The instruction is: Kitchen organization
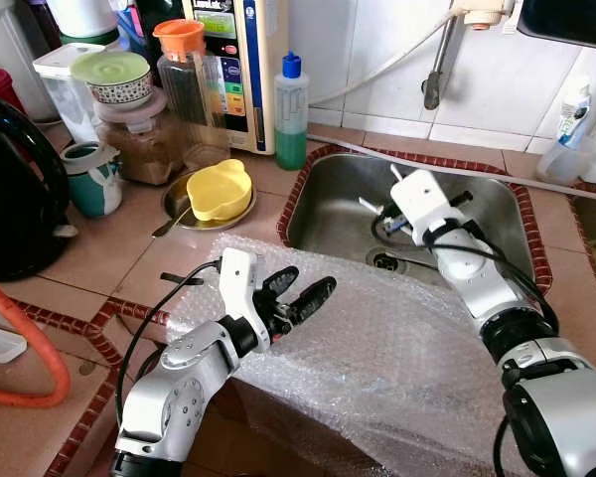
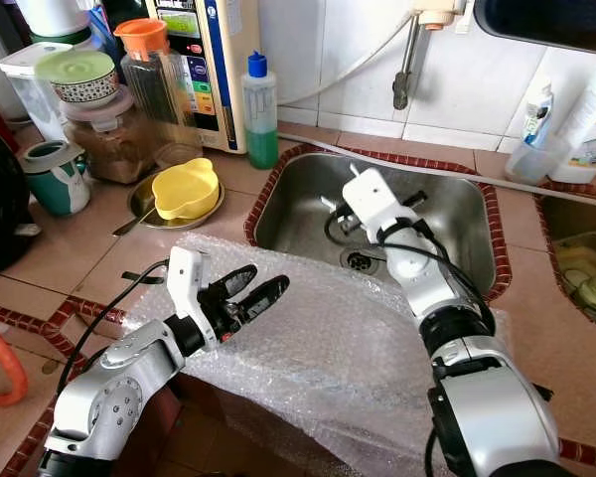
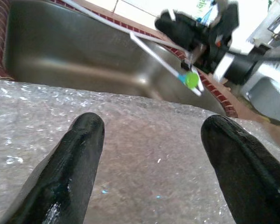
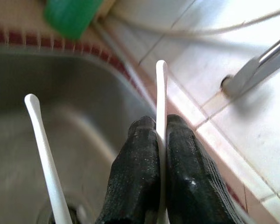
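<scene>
White plastic sticks [image 4: 161,100], thin as chopsticks, are over the sink [image 1: 328,214]; the right gripper [image 4: 161,140] is clenched on one, so lift slowly and keep it pinched. The left gripper [image 1: 296,288] hovers spread over bubble wrap [image 1: 397,348]. What the sticks really are, and their green tip, stays unclear.

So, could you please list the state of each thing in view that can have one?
Left claw: open, above the bubble wrap.
Right claw: shut on a white stick, over the sink.
Second white stick: held up beside it.
Bubble wrap: spread flat on the counter.
Orange-lidded jug: lid on.
Green bottle: capped, upright.
Yellow bowl: upright on a metal plate.
</scene>
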Tool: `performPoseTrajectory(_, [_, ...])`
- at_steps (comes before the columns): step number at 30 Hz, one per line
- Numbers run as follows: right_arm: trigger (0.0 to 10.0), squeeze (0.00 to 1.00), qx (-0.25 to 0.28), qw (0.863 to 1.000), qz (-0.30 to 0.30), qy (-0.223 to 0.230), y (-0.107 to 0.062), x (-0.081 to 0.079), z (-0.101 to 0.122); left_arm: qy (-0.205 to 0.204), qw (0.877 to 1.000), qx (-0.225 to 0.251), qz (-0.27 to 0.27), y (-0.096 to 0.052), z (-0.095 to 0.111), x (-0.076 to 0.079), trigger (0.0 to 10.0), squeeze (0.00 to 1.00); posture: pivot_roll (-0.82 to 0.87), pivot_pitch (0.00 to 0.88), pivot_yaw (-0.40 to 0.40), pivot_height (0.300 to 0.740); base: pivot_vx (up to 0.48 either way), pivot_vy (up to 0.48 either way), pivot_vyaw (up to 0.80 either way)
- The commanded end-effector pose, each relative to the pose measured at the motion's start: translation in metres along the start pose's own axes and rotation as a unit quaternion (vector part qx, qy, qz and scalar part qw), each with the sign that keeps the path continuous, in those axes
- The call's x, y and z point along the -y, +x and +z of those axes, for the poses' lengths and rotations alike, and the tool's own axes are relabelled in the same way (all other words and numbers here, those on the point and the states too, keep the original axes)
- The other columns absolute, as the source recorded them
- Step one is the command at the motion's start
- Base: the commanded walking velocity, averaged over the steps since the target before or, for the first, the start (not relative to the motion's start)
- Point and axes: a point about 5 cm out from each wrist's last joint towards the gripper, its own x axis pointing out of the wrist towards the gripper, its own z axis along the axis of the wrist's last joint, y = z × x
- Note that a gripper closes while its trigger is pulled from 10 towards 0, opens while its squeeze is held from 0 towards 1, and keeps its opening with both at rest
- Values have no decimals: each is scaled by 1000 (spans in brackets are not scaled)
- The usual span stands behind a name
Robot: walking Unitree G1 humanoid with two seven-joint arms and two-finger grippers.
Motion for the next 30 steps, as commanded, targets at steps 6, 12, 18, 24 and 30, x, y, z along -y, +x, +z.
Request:
performPoseTrajectory(6, [10000, 1000, -26, 1000, 14, -9, -3, 0, -12, 19, 1000, 8, 5, -1, 7, 1, 10000, 1000, 134, 49, 49, 740, 0, 0, 0])
performPoseTrajectory(12, [10000, 1000, -38, 999, 25, -3, -5, -6, -17, 22, 1000, 4, 3, 0, 7, 1, 10000, 1000, 133, 51, 53, 740, 0, 0, 0])
performPoseTrajectory(18, [10000, 1000, -34, 999, 34, 5, -3, -8, -15, 22, 1000, 3, 5, 0, 7, 1, 10000, 1000, 129, 51, 54, 740, 0, 0, 0])
performPoseTrajectory(24, [10000, 1000, -28, 999, 36, 28, -2, -6, -12, 26, 1000, 8, 9, 4, 8, 0, 10000, 1000, 120, 45, 50, 740, 0, 0, 0])
performPoseTrajectory(30, [10000, 1000, -5, 988, 47, 145, -1, -8, -7, 78, 992, 62, 80, 7, 30, -13, 10000, 1000, 117, 43, 44, 740, 0, 0, 0])
